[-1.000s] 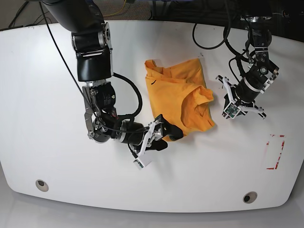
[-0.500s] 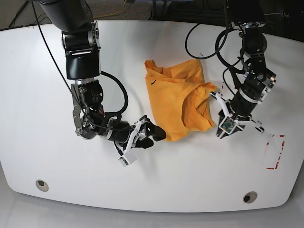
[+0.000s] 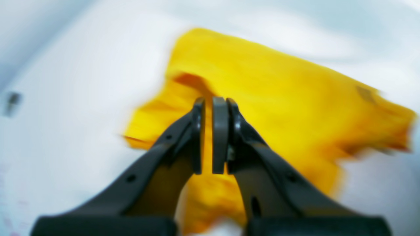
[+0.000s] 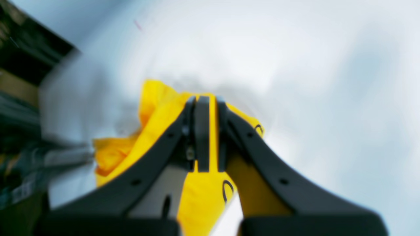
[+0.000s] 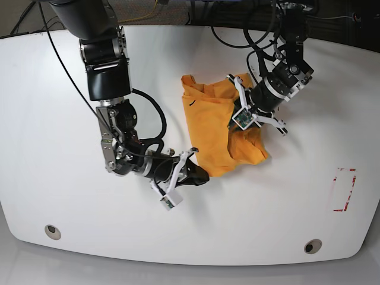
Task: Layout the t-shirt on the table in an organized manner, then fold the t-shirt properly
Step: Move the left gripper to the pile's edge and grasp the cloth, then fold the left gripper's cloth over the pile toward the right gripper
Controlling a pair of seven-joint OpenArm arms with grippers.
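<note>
Roughly at the table's (image 5: 59,89) centre lay the t-shirt (image 5: 211,127), bunched into a creased orange-yellow heap rather than spread flat, with a small dark mark near its 9 o'clock edge. From the base view, the right gripper (image 5: 199,174) sat at the heap's 6 o'clock corner, its arm reaching in from 9 o'clock above the tabletop. Its wrist view was blurred, yet the jaws stood nearly together with a thin strip of yellow cloth showing between them from below; that gripper was shut above the t-shirt. The left gripper (image 5: 234,113) hung over the heap's 2 o'clock part, its arm coming down from 12 o'clock. In its own blurred wrist view (image 3: 211,136) the jaws were closed to a narrow slit, with yellow fabric behind them; whether any cloth was caught in that slit could not be told. A red tape outline (image 5: 344,190) lay near the table's 4 o'clock edge, and two grey grommets (image 5: 52,231) sat along the 6 o'clock edge
</note>
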